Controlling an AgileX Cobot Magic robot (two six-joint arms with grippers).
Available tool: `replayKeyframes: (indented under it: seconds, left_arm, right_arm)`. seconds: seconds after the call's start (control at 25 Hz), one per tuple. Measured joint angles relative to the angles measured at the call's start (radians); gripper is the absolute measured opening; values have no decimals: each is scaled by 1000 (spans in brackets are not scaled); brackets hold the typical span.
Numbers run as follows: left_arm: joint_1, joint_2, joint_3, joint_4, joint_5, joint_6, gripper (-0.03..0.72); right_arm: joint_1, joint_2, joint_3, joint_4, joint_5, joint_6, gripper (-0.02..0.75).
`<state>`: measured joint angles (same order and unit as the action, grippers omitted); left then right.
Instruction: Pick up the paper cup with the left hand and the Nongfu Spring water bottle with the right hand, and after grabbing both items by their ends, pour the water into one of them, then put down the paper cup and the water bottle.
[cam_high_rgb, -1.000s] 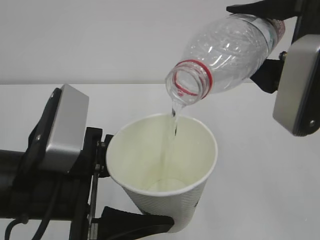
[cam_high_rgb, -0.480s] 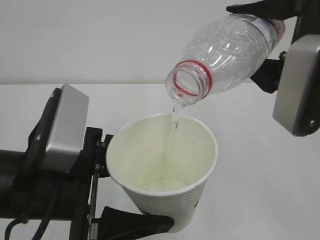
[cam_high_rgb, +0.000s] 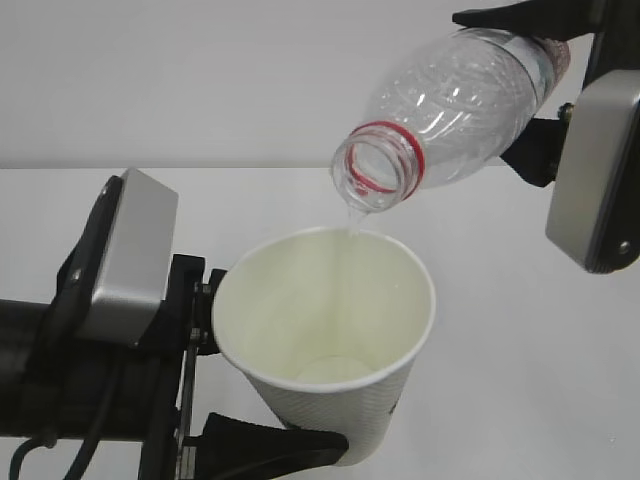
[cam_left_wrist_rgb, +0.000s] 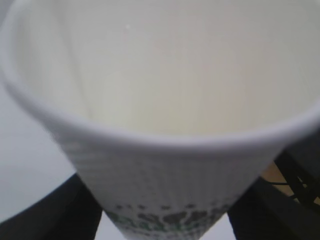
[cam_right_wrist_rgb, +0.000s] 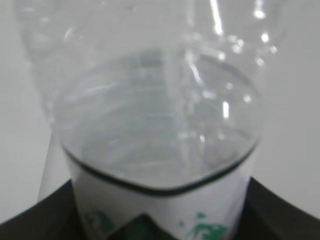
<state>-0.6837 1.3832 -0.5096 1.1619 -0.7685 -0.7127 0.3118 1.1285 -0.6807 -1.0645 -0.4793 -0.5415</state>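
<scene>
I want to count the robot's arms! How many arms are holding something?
2. The left hand, low on the left, has its pincer shut on the paper cup. The right hand, top right, grips the tipped Nongfu Spring water bottle.

A plain white table meets a pale grey wall

You see two black arms, the left hand and right hand, each carrying a silver-grey block.
</scene>
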Motion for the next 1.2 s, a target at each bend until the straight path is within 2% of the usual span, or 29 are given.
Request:
replayKeyframes:
  seconds: [1.2]
  left_arm:
    - [0,0,0,0,-26,-1,528]
  right_arm:
    - [0,0,-2,-6,0,-12,468]
